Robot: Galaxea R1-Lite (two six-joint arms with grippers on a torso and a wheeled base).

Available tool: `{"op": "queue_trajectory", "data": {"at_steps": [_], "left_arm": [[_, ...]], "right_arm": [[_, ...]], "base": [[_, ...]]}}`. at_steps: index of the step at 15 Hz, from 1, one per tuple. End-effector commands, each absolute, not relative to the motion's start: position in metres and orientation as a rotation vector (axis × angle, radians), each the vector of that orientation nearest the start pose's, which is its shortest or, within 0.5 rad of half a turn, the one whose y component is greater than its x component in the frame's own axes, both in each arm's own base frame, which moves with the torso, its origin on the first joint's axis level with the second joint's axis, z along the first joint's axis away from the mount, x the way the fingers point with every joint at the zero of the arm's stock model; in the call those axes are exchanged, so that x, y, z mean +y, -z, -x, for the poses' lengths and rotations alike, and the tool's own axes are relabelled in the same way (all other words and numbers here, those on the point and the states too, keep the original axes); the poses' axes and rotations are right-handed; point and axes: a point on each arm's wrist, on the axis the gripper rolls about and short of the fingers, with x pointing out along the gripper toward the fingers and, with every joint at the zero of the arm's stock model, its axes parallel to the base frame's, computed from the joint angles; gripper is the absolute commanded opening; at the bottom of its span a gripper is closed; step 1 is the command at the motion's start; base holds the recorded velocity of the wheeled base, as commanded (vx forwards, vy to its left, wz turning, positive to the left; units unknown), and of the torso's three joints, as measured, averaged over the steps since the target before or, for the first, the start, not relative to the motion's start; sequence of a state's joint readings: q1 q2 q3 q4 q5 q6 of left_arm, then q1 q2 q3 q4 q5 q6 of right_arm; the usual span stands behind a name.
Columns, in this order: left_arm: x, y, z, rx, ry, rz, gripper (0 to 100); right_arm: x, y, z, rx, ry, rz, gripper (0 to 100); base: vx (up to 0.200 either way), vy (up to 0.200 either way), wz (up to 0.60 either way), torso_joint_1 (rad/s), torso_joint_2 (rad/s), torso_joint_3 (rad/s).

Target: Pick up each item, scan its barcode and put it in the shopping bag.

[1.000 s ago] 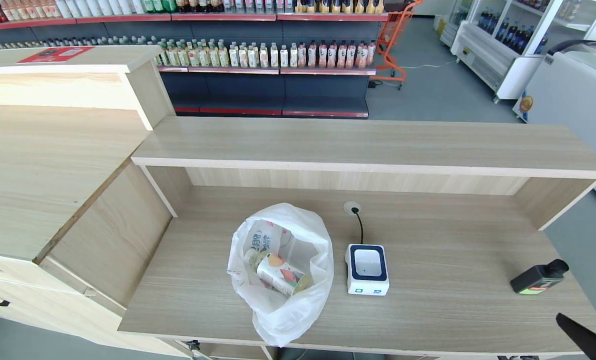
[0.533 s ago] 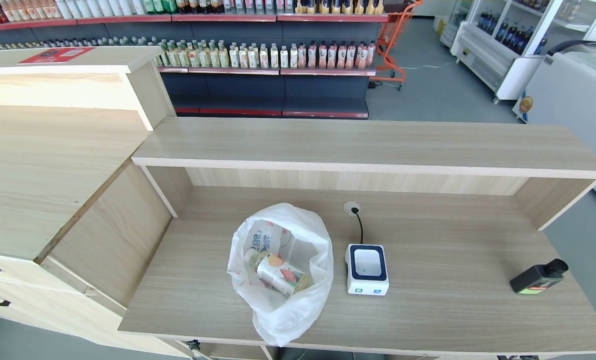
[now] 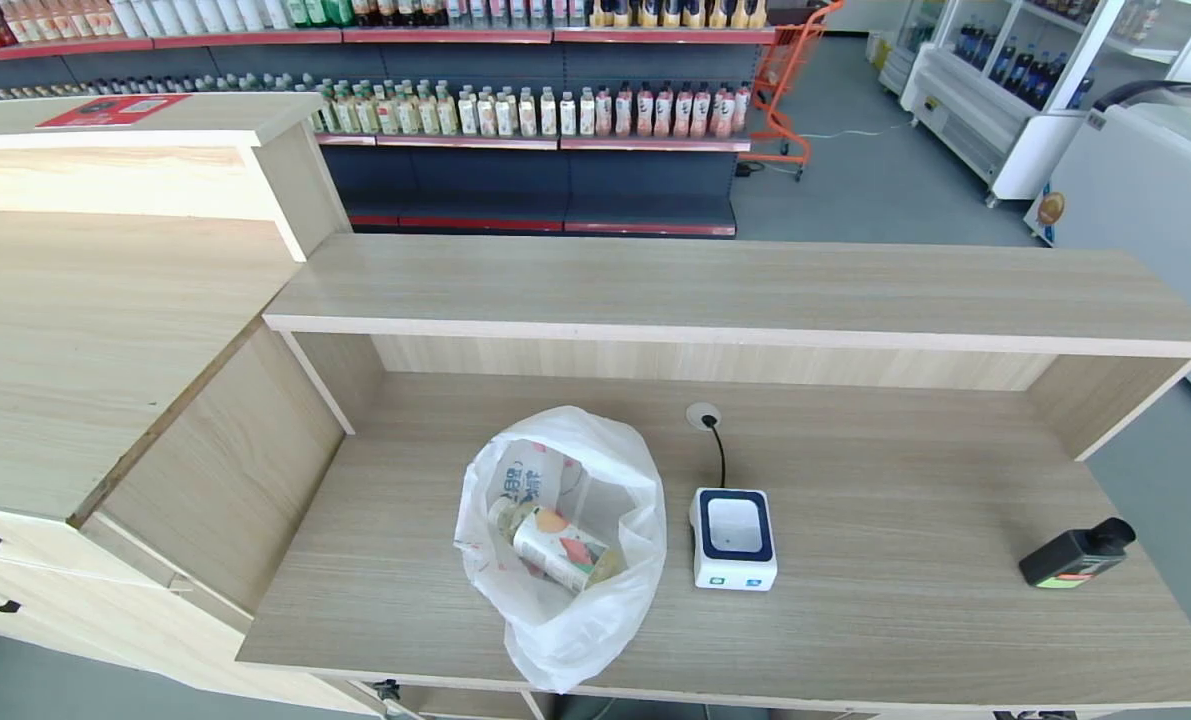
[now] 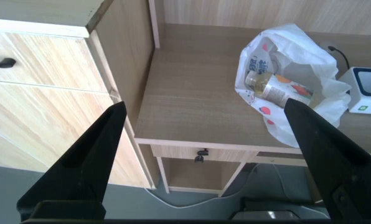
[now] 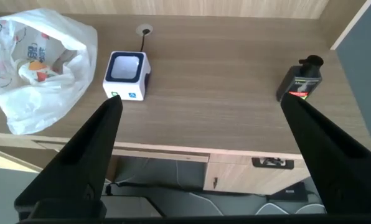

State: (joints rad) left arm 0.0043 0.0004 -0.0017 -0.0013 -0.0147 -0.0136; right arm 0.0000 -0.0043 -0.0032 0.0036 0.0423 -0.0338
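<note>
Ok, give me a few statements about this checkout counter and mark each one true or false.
1. The dark bottle lies on its side on the counter. True.
2. The scanner sits inside the shopping bag. False: it stands on the counter beside the bag.
3. The shopping bag holds at least one item. True: a labelled bottle lies in it.
4. The right gripper is shut on the dark bottle. False: its fingers are spread apart and hold nothing.
</note>
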Motion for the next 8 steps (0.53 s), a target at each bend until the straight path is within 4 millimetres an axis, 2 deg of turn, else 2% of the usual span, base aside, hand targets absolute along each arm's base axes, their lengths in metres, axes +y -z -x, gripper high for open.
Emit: {"op": "queue_trajectory", "data": {"at_steps": [1,8], "left_arm": [[-0.0004,-0.0761,0.0229,-0.003,0.009,0.012,100],[-0.0005,-0.0761,0.0229,-0.003,0.012,0.002,100]], "right_arm": [[0.0010,-0.0759,0.0231,0.001,-0.043,0.034,100],[0.0010,-0.0759,0.0231,0.001,-0.043,0.034,100]], "base": [[-0.200,-0.200,0.00,0.012,0.00,-0.002],[-0.200,-0.200,0.00,0.002,0.00,0.000]]}}
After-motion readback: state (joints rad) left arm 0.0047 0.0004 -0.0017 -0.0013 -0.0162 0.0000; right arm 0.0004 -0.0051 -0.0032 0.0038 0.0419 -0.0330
